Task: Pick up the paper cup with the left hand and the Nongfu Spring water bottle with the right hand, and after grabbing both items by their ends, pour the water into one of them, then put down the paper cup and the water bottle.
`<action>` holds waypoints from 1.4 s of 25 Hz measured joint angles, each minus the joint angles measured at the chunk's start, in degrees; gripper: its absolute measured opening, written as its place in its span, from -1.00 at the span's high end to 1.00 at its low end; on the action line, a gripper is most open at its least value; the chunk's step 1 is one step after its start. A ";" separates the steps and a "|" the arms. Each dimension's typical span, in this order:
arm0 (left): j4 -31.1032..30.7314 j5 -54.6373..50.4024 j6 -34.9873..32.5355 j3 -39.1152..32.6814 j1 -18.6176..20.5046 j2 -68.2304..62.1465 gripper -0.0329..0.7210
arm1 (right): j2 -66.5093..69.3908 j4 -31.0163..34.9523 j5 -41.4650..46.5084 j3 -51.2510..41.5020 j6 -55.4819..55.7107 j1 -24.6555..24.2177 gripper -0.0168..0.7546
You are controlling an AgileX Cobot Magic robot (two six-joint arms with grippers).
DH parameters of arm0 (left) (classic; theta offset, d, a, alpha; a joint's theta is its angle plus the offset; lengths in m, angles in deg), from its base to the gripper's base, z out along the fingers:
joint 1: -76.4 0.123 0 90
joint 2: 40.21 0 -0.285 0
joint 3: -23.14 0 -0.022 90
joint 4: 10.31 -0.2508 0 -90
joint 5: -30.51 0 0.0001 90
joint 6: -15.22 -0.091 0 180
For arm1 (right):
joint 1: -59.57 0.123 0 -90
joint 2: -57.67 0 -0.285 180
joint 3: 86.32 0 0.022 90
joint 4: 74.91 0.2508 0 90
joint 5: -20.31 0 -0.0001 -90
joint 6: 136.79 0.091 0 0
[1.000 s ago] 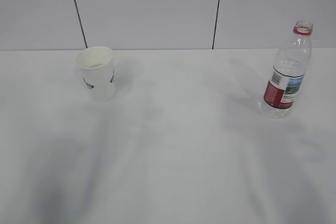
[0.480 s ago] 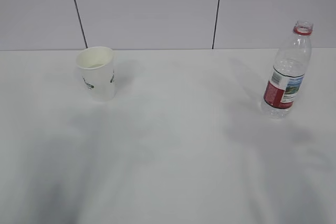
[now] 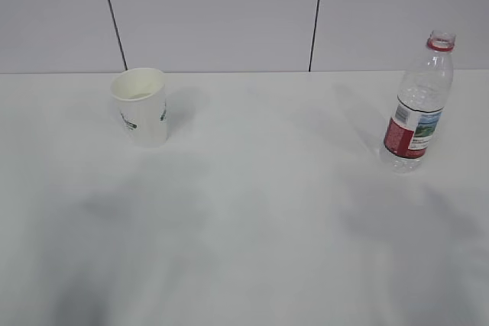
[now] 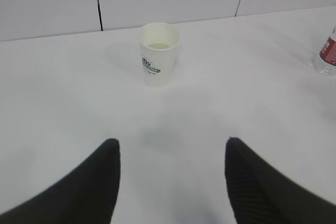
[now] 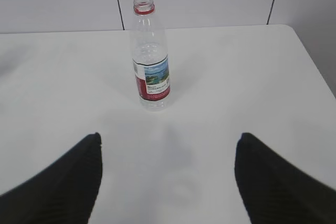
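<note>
The cup [image 3: 140, 105] stands upright on the white counter [image 3: 252, 211], toward the counter's far edge on the left, mouth open. The left wrist view looks into it and shows a cream inside with a pale band low down; whether that is liquid or the bottom of the cup cannot be told. A green logo sits on its side.

The bottle [image 3: 419, 104] stands upright near the far right corner of the counter, well apart from the cup. It has no cap; the red ring circles the open neck. Its clear body shows water up to about the top of the red-and-white label.

The exterior view shows both containers together but neither arm, only soft shadows on the counter's near part. The left wrist view shows the cup [image 4: 159, 53] straight ahead and just a sliver of the bottle [image 4: 328, 56] at its right edge. The right wrist view shows the bottle [image 5: 150, 56] full height and the counter's right edge [image 5: 315, 72], with no cup.

The left end effector [image 4: 171, 182] is spread wide, its two black fingers [image 4: 100, 182] apart and touching nothing, the cup well ahead of them. The right end effector [image 5: 167, 182] is spread wider, holding nothing, the bottle ahead between its fingers' lines.
</note>
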 joint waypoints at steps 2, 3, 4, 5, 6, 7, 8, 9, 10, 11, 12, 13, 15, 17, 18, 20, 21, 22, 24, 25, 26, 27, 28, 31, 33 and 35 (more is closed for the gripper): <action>0.06 -1.21 0.00 0.00 0.00 1.15 -0.31 | -2.05 -0.57 2.01 0.00 0.00 0.00 -0.58; 0.06 -1.74 0.00 0.00 0.00 1.70 -0.31 | -3.17 -0.84 2.94 0.00 0.00 0.00 -0.58; 0.06 -2.34 0.00 0.00 0.00 2.20 -0.30 | -4.31 -1.23 3.68 0.00 0.00 0.00 -0.58; 0.13 -2.90 0.00 0.00 0.00 2.60 -0.29 | -5.40 -1.70 4.54 0.00 0.00 0.00 -0.58; 0.13 -3.33 0.00 0.00 0.00 2.98 -0.29 | -6.25 -2.14 5.39 0.00 0.00 0.00 -0.58; 0.13 -3.59 0.00 0.00 0.00 3.31 -0.29 | -7.16 -2.94 6.36 0.00 0.00 0.00 -0.58; 0.13 -3.82 0.00 0.00 0.00 3.50 -0.29 | -7.91 -3.53 7.27 0.00 0.00 0.00 -0.58; 0.26 -4.16 0.00 0.00 0.00 3.80 -0.29 | -8.49 -3.81 8.49 0.00 0.00 0.00 -0.58; 0.43 -4.72 0.00 0.00 0.00 4.17 -0.29 | -9.09 -3.93 9.61 0.03 0.00 0.00 -0.58; 0.58 -5.23 0.00 0.00 0.00 4.42 -0.29 | -9.70 -3.93 10.38 0.03 0.00 0.00 -0.58; 0.95 -5.94 0.00 0.00 0.00 4.55 -0.29 | -10.25 -3.93 11.17 0.03 0.00 0.00 -0.58; 1.08 -6.44 0.00 0.00 0.00 4.78 -0.29 | -10.97 -3.93 11.69 0.03 0.00 0.00 -0.58; 1.33 -7.51 0.00 0.00 0.00 5.31 -0.29 | -12.32 -3.67 12.38 0.13 0.00 0.00 -0.57; 1.62 -8.70 0.00 0.00 0.00 6.00 -0.29 | -13.14 -3.13 13.67 0.13 0.00 0.00 -0.57; 1.71 -9.28 0.00 0.00 0.00 6.43 -0.29 | -13.56 -3.02 14.37 0.13 0.00 0.00 -0.57; 1.75 -11.01 0.00 0.00 0.00 7.19 -0.29 | -13.79 -2.89 15.56 0.13 0.00 0.00 -0.57; 1.75 -11.75 0.00 0.00 0.00 7.59 -0.29 | -13.86 -2.74 15.98 0.13 0.00 0.00 -0.57; 1.75 -12.70 0.00 0.00 0.00 8.01 -0.29 | -13.92 -2.62 16.39 0.13 0.00 0.00 -0.57; 1.75 -14.22 0.00 0.00 0.00 8.38 -0.29 | -13.92 -2.10 16.94 0.13 0.00 0.00 -0.57; 1.75 -14.94 0.00 0.00 0.00 8.48 -0.29 | -14.00 -2.01 17.07 0.13 0.00 0.00 -0.57; 1.75 -15.53 0.00 0.00 0.00 8.60 -0.29 | -14.00 -1.96 17.36 0.13 0.00 0.00 -0.57; 1.75 -15.77 0.00 0.00 0.00 8.70 -0.29 | -14.00 -1.85 17.82 0.13 0.00 0.00 -0.57; 1.75 -15.88 0.00 0.00 0.00 8.70 -0.29 | -14.00 -1.82 18.03 0.13 0.00 0.00 -0.57; 1.75 -16.94 0.00 0.00 0.00 8.92 -0.29 | -14.00 -1.59 18.13 0.13 0.00 0.00 -0.57; 1.75 -18.02 0.00 0.00 0.00 9.16 -0.29 | -14.00 -1.59 18.13 0.13 0.00 0.00 -0.57; 1.75 -18.50 0.00 0.00 0.00 9.13 -0.29 | -14.00 -1.59 18.15 0.03 0.00 0.00 -0.57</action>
